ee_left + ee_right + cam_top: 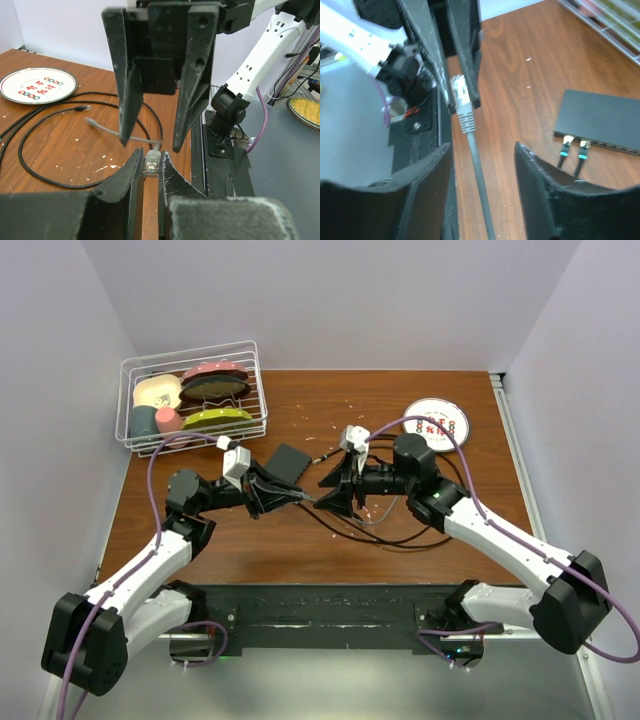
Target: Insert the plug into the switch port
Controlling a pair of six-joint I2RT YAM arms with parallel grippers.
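Observation:
A clear plug point(152, 162) on a grey cable point(479, 170) is pinched between the tips of my left gripper point(151, 155), which is shut on it above the table's middle. My right gripper point(482, 145) faces it, open, and the grey cable runs freely between its fingers point(547, 185) without touching them. In the top view the two grippers, left point(298, 498) and right point(330, 490), meet tip to tip. The black switch point(602, 117) lies flat just beyond them, also visible as a dark box point(290, 462). Its port edge point(615, 145) holds two plugged black cables point(563, 152).
A white wire basket point(190, 395) of dishes stands at the back left. A round white disc point(436, 423) with red marks lies at the back right. Black cable loops point(395, 535) lie on the wood under the right arm. The arms' black base plate point(320, 615) lines the near edge.

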